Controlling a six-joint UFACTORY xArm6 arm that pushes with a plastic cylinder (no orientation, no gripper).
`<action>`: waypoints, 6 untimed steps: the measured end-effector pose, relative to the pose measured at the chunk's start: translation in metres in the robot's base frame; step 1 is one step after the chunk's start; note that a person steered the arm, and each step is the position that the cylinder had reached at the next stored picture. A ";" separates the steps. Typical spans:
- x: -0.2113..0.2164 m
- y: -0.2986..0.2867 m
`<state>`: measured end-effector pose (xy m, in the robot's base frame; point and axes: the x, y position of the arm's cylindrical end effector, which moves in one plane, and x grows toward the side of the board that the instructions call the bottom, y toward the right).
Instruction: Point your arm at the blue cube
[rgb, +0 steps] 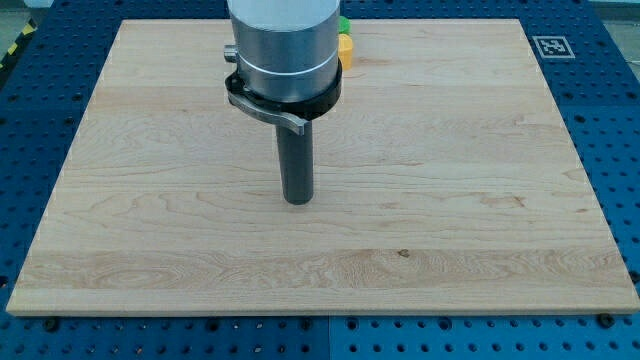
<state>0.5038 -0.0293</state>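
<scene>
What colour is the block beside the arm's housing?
Yellow, with some green above it, in the camera view.

My tip (298, 201) rests on the wooden board (480, 200) near its middle. Well above the tip toward the view's top, a yellow block (347, 50) and a green block (344, 24) peek out beside the arm's silver housing (282, 40), mostly hidden.

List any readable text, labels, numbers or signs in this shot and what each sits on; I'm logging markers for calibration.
No readable words or numbers anywhere.
Square black-and-white marker, on the blue surface just off the wooden board's corner toward the view's top right: a coded pattern, not text.
Arm housing and my tip: no label visible.
</scene>
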 end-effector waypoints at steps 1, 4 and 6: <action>0.000 0.000; 0.003 0.001; 0.011 0.001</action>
<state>0.5151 -0.0288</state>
